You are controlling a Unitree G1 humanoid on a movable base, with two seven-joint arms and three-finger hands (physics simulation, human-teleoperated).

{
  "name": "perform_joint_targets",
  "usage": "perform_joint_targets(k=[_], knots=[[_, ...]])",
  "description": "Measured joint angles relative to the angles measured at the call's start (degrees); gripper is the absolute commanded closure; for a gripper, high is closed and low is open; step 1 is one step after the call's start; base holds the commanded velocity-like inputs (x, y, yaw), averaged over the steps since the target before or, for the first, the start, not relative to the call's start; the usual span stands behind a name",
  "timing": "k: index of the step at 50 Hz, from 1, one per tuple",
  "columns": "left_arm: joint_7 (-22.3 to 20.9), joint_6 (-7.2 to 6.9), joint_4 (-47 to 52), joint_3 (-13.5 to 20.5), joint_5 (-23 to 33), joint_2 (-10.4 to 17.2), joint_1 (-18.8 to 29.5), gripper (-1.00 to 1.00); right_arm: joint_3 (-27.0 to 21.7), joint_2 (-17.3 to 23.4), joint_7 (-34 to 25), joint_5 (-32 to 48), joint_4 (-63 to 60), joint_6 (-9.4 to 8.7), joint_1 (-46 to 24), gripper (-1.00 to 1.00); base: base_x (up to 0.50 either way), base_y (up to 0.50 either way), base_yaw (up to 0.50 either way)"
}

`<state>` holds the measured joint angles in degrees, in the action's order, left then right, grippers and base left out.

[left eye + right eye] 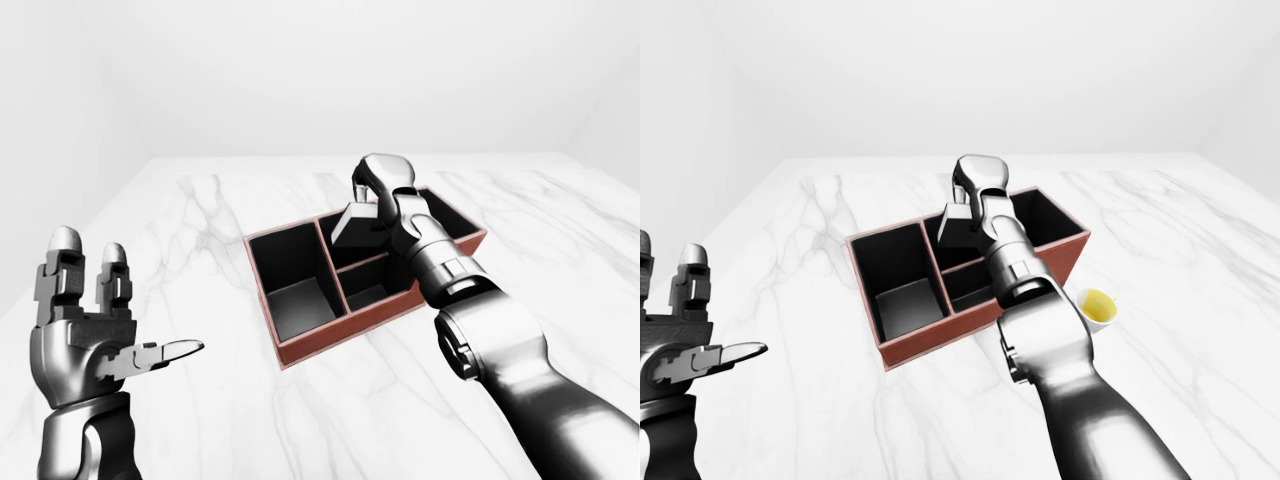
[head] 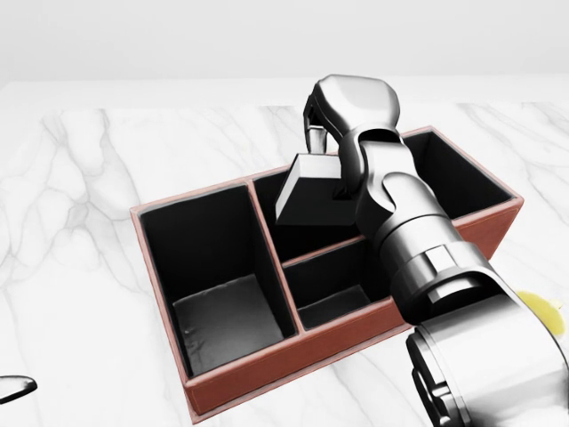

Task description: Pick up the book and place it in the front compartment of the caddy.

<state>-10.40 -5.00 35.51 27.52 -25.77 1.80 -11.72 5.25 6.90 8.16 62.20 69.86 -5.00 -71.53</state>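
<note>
Head view sits close, looking steeply down onto the caddy. Both eye views hang further back, facing out across the marble table (clearly different pictures), so all three share the caddy.

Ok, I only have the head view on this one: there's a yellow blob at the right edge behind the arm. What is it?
Observer: A small white cup with yellow inside. It stands on the table to the right of the caddy in the right-eye view, apart from it.
Operator: And the grey sliver at my bottom left?
Observer: That is a fingertip of the left hand. The left-eye view shows the hand raised far left of the caddy, fingers open, holding nothing.
</note>
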Motion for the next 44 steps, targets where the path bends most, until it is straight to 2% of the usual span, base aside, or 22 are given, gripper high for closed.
perform_joint_targets(k=[7,8,9,10,34,44], knots=[[-0.1,0.0,0.2,0.1,-0.1,0.0,-0.1,-1.0,0.0,-0.2,0.9,0.2,0.6,0.0,-0.2,1.0,0.0,0.0,0.0],[-0.1,0.0,0.1,0.2,-0.1,0.0,-0.1,-1.0,0.0,-0.2,1.0,0.3,0.7,0.0,-0.2,0.61,0.0,0.0,0.0],[-0.1,0.0,0.1,0.2,-0.1,-0.1,-0.1,-1.0,-0.1,-0.3,1.1,0.5,0.8,0.0,-0.2,-0.25,0.0,0.0,0.0],[-0.2,0.0,0.1,0.2,-0.1,-0.1,-0.1,-1.0,-0.1,-0.3,1.4,0.7,0.8,0.0,-0.3,-1.0,0.0,0.0,0.0],[-0.4,0.0,-0.1,0.2,-0.2,-0.2,-0.3,-1.0,-0.6,-0.9,3.3,2.5,0.9,0.0,-0.1,-1.0,0.0,0.0,0.0],[-0.5,0.0,-0.4,0.1,-0.2,-0.3,-0.4,-1.0,-2.0,-1.1,1.0,-1.4,-1.0,0.0,0.3,-1.0,0.0,0.0,0.0]])
